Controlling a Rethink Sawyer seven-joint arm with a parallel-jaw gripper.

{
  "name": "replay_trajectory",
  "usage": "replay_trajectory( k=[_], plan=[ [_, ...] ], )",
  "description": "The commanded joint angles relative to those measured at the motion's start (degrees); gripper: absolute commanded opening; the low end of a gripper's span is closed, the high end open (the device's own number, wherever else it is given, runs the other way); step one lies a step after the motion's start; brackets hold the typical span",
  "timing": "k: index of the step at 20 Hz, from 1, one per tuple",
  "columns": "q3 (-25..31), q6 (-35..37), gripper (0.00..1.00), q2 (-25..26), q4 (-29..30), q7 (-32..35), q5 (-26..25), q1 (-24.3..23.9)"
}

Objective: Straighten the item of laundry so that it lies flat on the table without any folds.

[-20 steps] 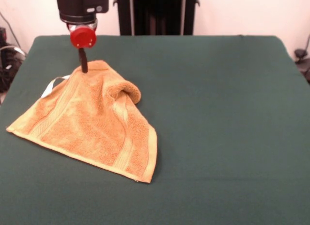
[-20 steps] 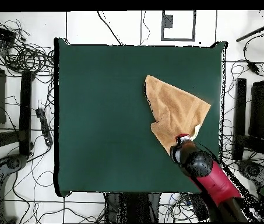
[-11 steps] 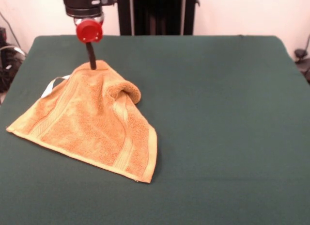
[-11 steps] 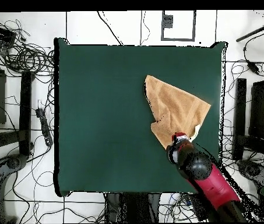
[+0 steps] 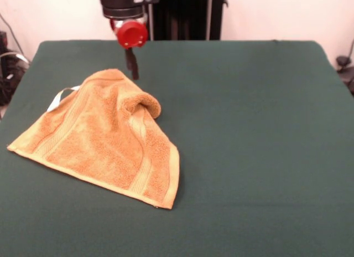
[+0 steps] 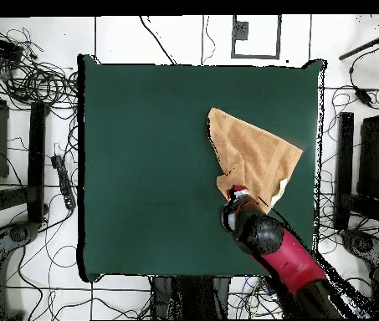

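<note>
**Towel still folded, gripper off the cloth**

The towel is seen on the table, toward the left side in the front view and toward the right edge in the overhead view. It is not flat: the far corner is rolled over into a thick curl, and a raised hump is left along the far edge. The near edges and paler bands are laid out fairly smooth. A small white tag is poking out at the left edge.

The gripper is held just beside the hump's far-right side, apparently clear of the cloth; contact cannot be ruled out. Only one dark finger tip is shown below the red knob, so how far the tool is open cannot be told. Nothing is seen to be held by it.

The task is judged unfinished: the curled corner needs to be drawn outward.

Risks from here:
- If the curl is pinched through both layers, the fold gets dragged along instead of opened.
- If the pull is made low across the felt, the whole towel may be slid by friction and new wrinkles bunched up.
- If the pull is aimed toward the near table edge in the overhead view, the cloth may be left hanging off.
- If the grasp lands on the hump's top only, terry may slip out.
</note>
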Motion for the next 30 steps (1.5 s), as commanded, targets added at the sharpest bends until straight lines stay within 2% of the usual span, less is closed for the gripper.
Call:
replay_trajectory(
  k=[1,6,9,18,24,26,30],
  plan=[
    [0.1,5.3,1.0,0.2,-1.3,9.9,3.6,6.4],
    [-0.9,6.7,1.0,0.7,-5.2,6.7,2.2,8.2],
    [0.3,7.3,1.0,2.4,-8.0,3.6,0.4,7.5],
    [-1.7,7.9,1.0,8.3,-13.5,-0.2,-3.6,5.3],
    [-2.9,8.8,1.0,10.9,-15.4,-0.5,-5.5,4.3],
    [-0.8,8.1,1.0,12.4,-16.1,-0.9,-6.5,2.3],
    [-0.9,8.4,1.0,13.3,-14.6,1.2,-6.8,1.9]
  ],
)
